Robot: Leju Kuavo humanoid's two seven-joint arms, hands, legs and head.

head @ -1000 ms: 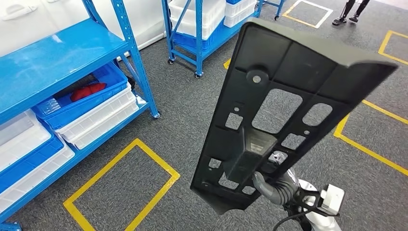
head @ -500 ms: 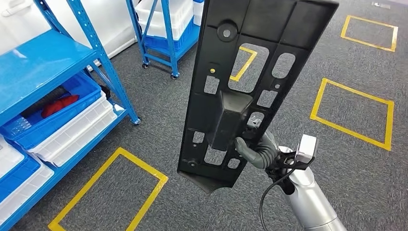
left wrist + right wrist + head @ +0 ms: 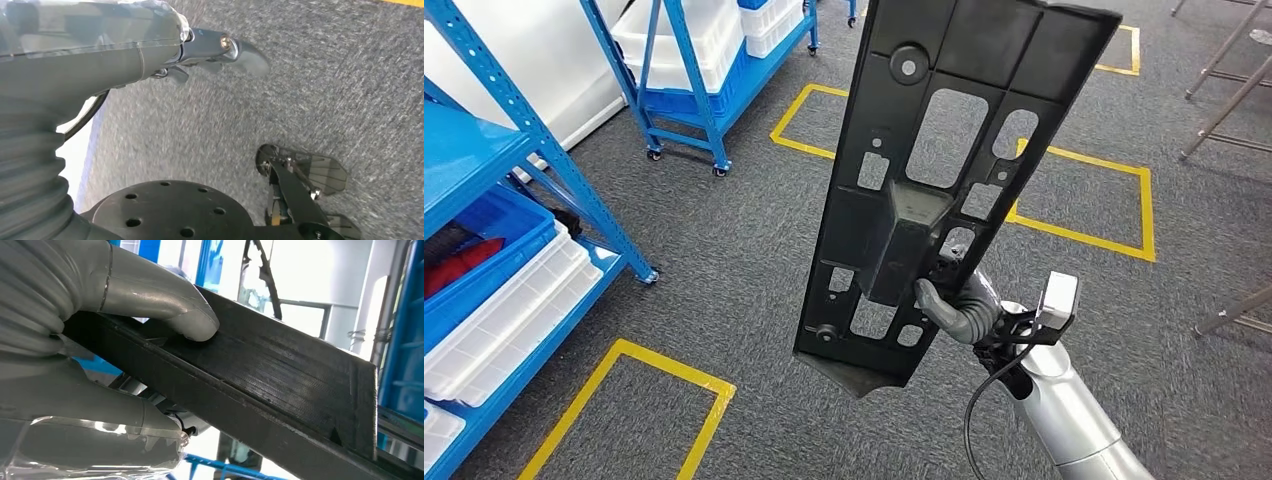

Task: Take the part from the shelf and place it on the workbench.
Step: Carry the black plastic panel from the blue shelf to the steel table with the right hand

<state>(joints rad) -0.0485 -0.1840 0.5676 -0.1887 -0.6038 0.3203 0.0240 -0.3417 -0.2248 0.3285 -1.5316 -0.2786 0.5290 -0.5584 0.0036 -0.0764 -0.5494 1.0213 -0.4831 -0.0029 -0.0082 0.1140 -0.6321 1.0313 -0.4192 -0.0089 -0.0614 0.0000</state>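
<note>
Above the grey carpet, the right hand (image 3: 959, 305) grips the black perforated panel (image 3: 944, 180) upright near its lower end, so carry it steadily; the left hand is open and empty.

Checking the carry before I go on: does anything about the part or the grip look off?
Nothing looks damaged or slipping. The right hand grips the black plastic panel near its lower end, so most of it stands tall above the hand, tilted; a top-heavy hold, perhaps.
</note>
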